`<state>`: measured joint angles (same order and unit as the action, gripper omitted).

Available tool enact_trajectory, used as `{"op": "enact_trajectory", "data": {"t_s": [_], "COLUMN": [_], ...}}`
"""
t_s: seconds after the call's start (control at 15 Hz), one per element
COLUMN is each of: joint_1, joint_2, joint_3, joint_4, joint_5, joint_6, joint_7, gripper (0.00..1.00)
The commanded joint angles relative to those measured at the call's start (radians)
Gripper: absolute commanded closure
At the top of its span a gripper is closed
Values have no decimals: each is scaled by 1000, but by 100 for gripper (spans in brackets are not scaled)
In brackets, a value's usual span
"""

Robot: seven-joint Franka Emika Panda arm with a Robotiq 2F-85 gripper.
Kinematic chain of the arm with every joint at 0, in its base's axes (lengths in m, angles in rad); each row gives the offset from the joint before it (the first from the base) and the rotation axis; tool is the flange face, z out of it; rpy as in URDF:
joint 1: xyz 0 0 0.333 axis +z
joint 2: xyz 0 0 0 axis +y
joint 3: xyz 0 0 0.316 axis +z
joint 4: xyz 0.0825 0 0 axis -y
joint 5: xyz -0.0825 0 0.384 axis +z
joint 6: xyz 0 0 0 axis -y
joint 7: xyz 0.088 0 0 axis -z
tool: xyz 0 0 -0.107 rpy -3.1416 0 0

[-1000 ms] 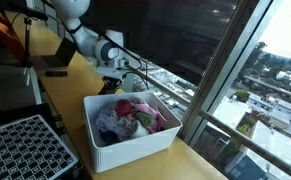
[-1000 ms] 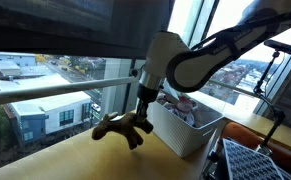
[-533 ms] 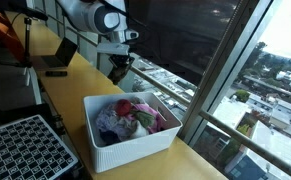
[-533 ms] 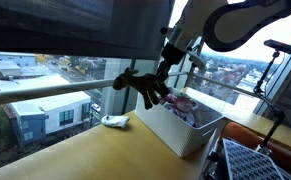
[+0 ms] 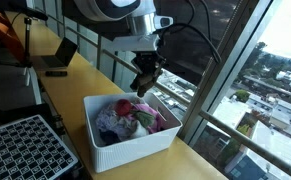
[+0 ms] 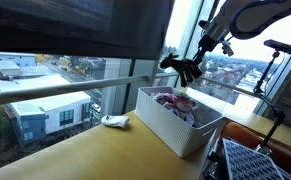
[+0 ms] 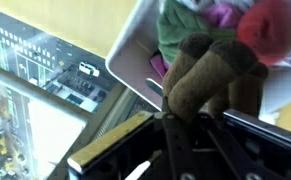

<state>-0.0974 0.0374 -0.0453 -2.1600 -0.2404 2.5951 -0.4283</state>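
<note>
My gripper (image 5: 145, 72) is shut on a brown plush toy (image 5: 147, 78) and holds it in the air above the far edge of a white bin (image 5: 125, 150). The toy also shows in the other exterior view (image 6: 183, 66), hanging over the bin (image 6: 165, 128), and in the wrist view (image 7: 210, 70) between my fingers (image 7: 185, 118). The bin holds several soft toys and cloths, pink, red, green and white (image 5: 135, 118). In the wrist view the bin's corner (image 7: 125, 62) lies below the toy.
A small white object (image 6: 114, 121) lies on the wooden table (image 6: 75, 150) by the window. A black-and-white checkered board (image 5: 20, 150) sits at the table's near corner. A laptop (image 5: 60, 60) stands farther back. Window glass and a rail (image 6: 65, 88) run along the table's edge.
My gripper has lifted the brown plush toy off the table by the window and carried it up and across to above the white bin. The small white object stays on the table.
</note>
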Motion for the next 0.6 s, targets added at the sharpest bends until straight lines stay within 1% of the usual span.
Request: {"op": "enact_trajectory", "data": {"t_s": [0.0, 0.2, 0.33, 0.53], "joint_1": [-56, -83, -81, -54], "joint_2": [-9, 6, 2, -13], "joint_3": [-72, -103, -100, -78], "joint_4": [-63, -100, -131, -174], "joint_5": [-7, 0, 6, 7], "joint_6": [49, 68, 70, 64], "joint_7": [-69, -97, -94, -74], "gripper": [98, 98, 98, 98]}}
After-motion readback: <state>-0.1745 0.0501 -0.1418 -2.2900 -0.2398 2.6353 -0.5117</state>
